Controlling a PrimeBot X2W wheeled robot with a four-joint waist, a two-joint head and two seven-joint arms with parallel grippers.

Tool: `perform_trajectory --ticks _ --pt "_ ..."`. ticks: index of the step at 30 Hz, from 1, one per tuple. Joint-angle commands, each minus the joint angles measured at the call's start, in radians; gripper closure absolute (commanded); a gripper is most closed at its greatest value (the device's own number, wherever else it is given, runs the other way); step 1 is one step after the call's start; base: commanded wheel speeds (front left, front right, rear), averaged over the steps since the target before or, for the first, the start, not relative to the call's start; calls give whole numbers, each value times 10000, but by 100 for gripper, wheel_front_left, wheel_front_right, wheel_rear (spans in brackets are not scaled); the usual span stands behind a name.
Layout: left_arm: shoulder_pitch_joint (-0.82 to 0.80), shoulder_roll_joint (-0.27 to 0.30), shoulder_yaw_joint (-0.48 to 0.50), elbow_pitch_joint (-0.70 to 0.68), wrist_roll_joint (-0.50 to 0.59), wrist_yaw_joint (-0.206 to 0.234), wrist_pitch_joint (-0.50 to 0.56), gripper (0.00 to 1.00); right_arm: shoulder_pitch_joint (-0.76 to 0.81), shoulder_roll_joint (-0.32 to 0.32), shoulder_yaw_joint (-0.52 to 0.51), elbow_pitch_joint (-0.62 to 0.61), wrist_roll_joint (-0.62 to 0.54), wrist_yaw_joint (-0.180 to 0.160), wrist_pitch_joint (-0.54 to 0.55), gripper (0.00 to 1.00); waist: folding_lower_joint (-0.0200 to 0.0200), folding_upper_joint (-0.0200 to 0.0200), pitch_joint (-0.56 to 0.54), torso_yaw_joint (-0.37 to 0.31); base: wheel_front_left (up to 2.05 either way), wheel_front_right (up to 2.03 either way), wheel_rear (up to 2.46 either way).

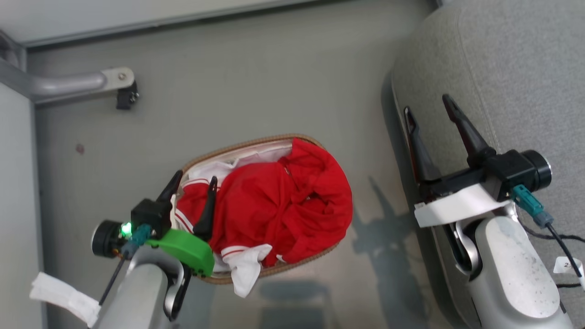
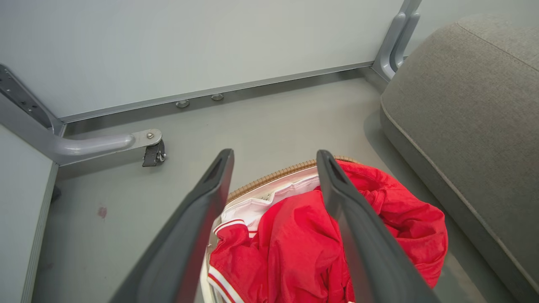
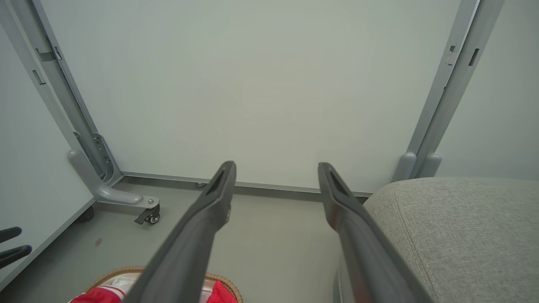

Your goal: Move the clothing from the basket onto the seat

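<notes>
The red clothing (image 1: 279, 205) with white panels and striped trim is heaped in the basket (image 1: 256, 142), whose brown woven rim stands on the floor in the middle of the head view. A white cuff hangs over the near rim. My left gripper (image 1: 195, 177) hovers open above the basket's left end, its fingers over the clothing (image 2: 294, 240) and the rim (image 2: 273, 174), holding nothing. My right gripper (image 1: 427, 103) is open and empty beside the rounded edge of the grey seat (image 1: 516, 73), well to the right of the basket. The seat (image 3: 454, 235) rises at the lower right of the right wrist view.
A grey panel frame with a caster foot (image 1: 124, 91) stands on the floor at the far left. Pale wall panels (image 3: 261, 92) close off the back. Bare grey floor (image 1: 274, 82) lies between basket, panels and seat.
</notes>
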Motion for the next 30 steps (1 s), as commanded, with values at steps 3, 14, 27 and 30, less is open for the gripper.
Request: perform_trajectory --ticks 3,14,27,30 --pt "-842 345 -423 329 -321 -29 8 0 -382 -35 94 -209 157 -6 -44 0 0 0 1666 -682 0 0 0" --pt "-3139 936 -2606 2119 -1154 -30 6 0 -1157 -35 282 -742 671 -6 -44 0 0 0 3383 -1144 0 0 0" --pt "-5131 1037 -4395 5172 -1784 -30 167 0 -1510 -30 686 -1122 1340 -6 -44 0 0 0 4589 -1644 0 0 0" --pt "-5444 1028 -4815 5693 -2001 -31 448 0 -1497 -30 712 -1140 1459 -6 -44 0 0 0 4728 -1715 0 0 0"
